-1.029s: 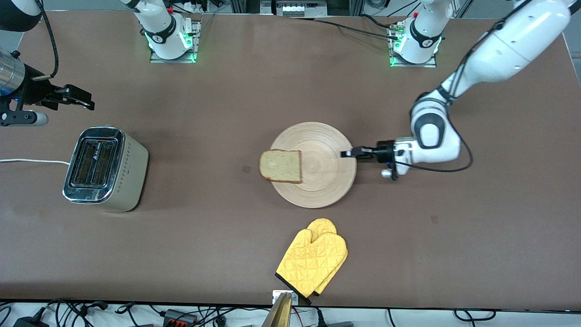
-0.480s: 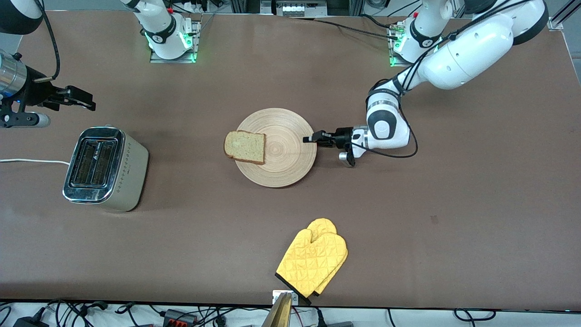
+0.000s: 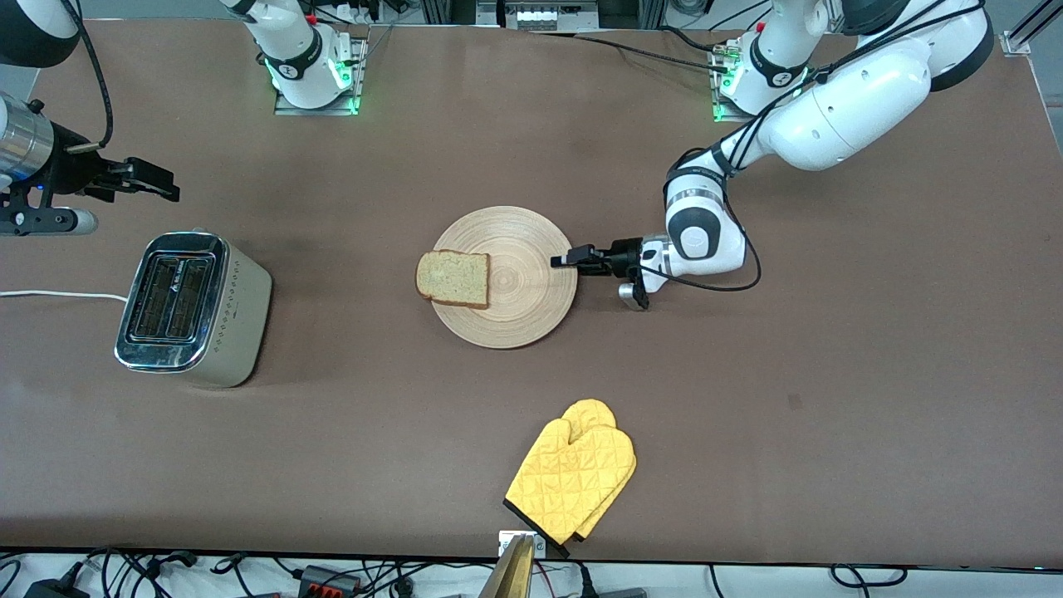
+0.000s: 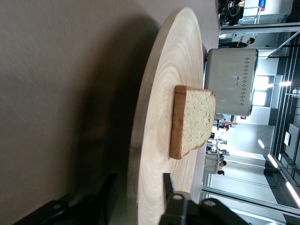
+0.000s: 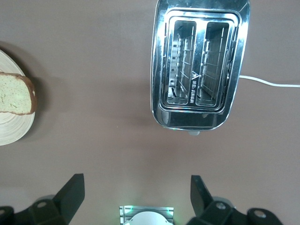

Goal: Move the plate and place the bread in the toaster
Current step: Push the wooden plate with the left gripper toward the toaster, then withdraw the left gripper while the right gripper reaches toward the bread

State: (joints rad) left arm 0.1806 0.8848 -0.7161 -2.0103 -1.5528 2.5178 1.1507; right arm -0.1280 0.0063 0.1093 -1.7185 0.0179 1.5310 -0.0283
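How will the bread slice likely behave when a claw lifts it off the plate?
The bread looks thin and soft, so it may sag or dent. It overhangs the plate rim, which probably helps a pinch. Lying loose, it might slide when nudged.

The plate looks like pale wood with fine ring grain, smooth and matt. The bread has a porous, rough crumb and a darker crust. The toaster has a shiny chrome metal top and beige matt sides. The oven mitt is quilted yellow cloth. The table has a brown, matt, slightly grainy cover
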